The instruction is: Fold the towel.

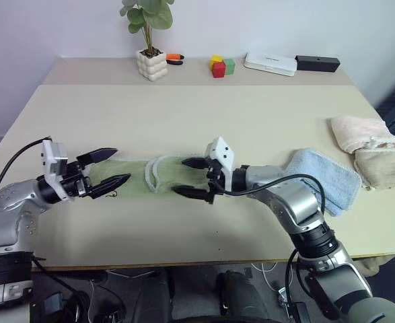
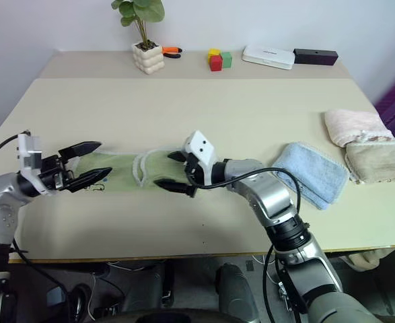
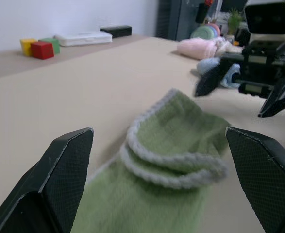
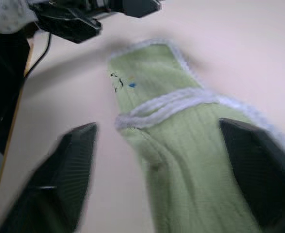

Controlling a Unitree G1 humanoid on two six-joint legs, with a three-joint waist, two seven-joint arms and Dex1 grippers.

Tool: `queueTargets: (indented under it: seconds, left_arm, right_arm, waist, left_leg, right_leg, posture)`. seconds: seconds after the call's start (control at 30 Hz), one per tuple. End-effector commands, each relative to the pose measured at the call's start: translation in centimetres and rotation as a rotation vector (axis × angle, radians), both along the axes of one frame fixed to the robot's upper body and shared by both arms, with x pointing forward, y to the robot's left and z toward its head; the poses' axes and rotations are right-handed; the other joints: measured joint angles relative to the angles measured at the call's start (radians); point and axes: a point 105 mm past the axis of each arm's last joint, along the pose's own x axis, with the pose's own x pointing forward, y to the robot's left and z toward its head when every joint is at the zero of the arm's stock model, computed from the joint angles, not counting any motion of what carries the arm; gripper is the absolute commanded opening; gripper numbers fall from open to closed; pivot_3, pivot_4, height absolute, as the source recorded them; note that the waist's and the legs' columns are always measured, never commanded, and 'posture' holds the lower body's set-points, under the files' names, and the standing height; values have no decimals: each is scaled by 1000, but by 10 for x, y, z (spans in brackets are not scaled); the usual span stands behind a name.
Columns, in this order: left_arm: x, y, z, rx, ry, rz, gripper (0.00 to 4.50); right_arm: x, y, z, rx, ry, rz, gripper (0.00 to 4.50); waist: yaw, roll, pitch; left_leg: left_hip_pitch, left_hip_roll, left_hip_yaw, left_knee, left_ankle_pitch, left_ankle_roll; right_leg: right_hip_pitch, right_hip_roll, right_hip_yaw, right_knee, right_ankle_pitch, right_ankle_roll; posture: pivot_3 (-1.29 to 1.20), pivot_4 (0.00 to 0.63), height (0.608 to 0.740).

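The light green towel lies flat near the table's front edge, its right part folded over the left so that a white stitched edge runs across it. A small dark and blue mark shows on the lower layer. My left gripper hovers open at the towel's left end, fingers level and apart. From the right, my right gripper reaches over the folded part, open, with its black fingers spread on either side of the cloth and nothing pinched between them.
A light blue towel lies right of my right arm, with pink and beige folded towels beyond it. At the back stand a potted plant, coloured blocks, a white box and a black box.
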Motion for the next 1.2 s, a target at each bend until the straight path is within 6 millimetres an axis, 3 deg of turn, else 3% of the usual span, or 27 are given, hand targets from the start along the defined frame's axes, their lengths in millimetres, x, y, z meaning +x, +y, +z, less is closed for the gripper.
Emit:
queueTargets:
  seconds: [0.03, 0.17, 0.43, 0.6, 0.7, 0.83, 0.9, 1.13, 1.2]
  left_arm:
    - [5, -10, 6, -19, -19, -12, 4500]
    - [9, -31, 14, -58, -45, -54, 4500]
    - [11, -57, 13, -104, -41, -88, 4500]
    - [9, -48, 10, -98, -28, -70, 4500]
    - [8, -42, 9, -90, -17, -56, 4500]
    - [7, -41, 8, -83, -12, -54, 4500]
    - [6, -41, 7, -79, -13, -55, 4500]
    - [4, -38, 6, -78, -9, -44, 4500]
    - [4, -38, 5, -80, -7, -44, 4500]
  right_arm:
    - [0, -4, 12, 35, -56, -2, 2151]
    - [14, -9, 14, 59, -88, -105, 32]
    - [30, 3, -5, 71, -122, -267, 10]
    - [16, 20, -29, 60, -67, -228, 10]
    - [21, 23, -37, 65, -74, -275, 10]
    - [34, 17, -63, -86, -223, -328, 10]
    - [32, 19, -70, -91, -217, -298, 10]
    - [24, 25, -66, -49, -235, -228, 10]
    - [21, 28, -61, -12, -213, -204, 531]
  waist:
    - [-1, 0, 0]
    - [-2, 0, 0]
    - [-2, 0, 0]
    - [-3, 0, 0]
    - [-4, 0, 0]
    - [-4, 0, 0]
    - [-4, 0, 0]
    - [-6, 0, 0]
    - [-5, 0, 0]
  left_leg:
    - [0, 0, 0, 0, 0, 0]
    - [0, 0, 0, 0, 0, 0]
    - [0, 0, 0, 0, 0, 0]
    - [0, 0, 0, 0, 0, 0]
    - [0, 0, 0, 0, 0, 0]
    - [0, 0, 0, 0, 0, 0]
    - [0, 0, 0, 0, 0, 0]
    - [2, 0, 0, 0, 0, 0]
    - [2, 0, 0, 0, 0, 0]
  right_leg:
    - [0, 0, 0, 0, 0, 1]
    - [0, 1, 0, 0, 1, 1]
    - [0, 1, 0, 0, 1, 1]
    - [0, 1, 0, 0, 1, 1]
    - [0, 1, 0, 0, 1, 1]
    - [0, 1, 0, 0, 0, 1]
    - [0, 0, 0, 0, 0, 1]
    - [1, 1, 0, 1, 1, 1]
    - [1, 1, 0, 1, 1, 1]
  posture:
    - [0, 150, 735]
    - [0, 150, 735]
    - [0, 150, 735]
    - [0, 150, 735]
    - [0, 150, 735]
    - [0, 150, 735]
    - [0, 150, 735]
    - [0, 150, 735]
    - [0, 150, 735]
